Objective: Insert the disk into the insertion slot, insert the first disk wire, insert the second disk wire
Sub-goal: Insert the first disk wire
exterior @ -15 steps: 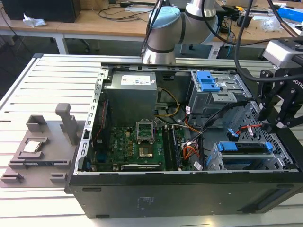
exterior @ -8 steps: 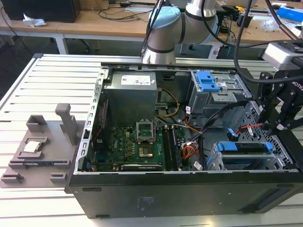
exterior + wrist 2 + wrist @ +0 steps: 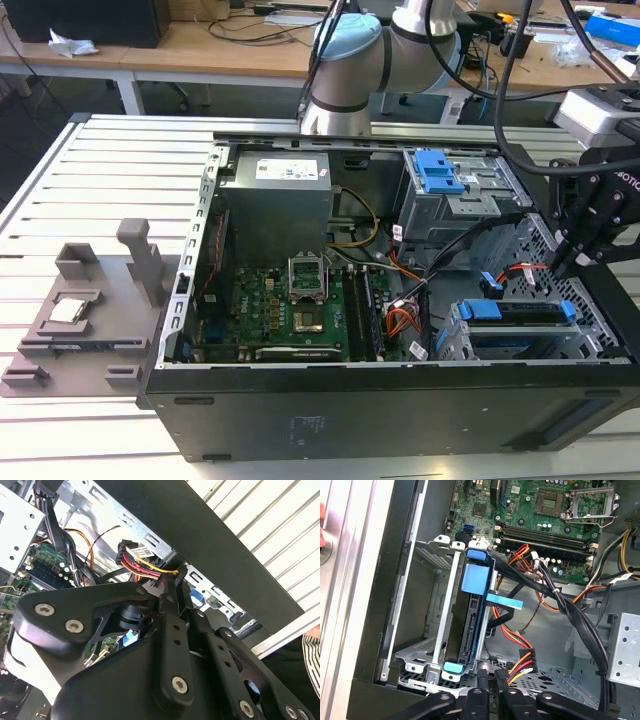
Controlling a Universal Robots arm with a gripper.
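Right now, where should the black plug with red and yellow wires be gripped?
Take the black plug by its body, across the flat faces, not the limp wires. Probably approach from above the open case; the drive cage flanks it.

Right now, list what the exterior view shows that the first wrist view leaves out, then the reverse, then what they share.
The exterior view adds the robot arm, the power supply and a grey fixture beside the case. The first wrist view adds a plug with red, yellow and black wires near the gripper, and a pale blue strip by the disk. Both share the disk in its blue carrier sitting in the insertion slot, the motherboard and the gripper.
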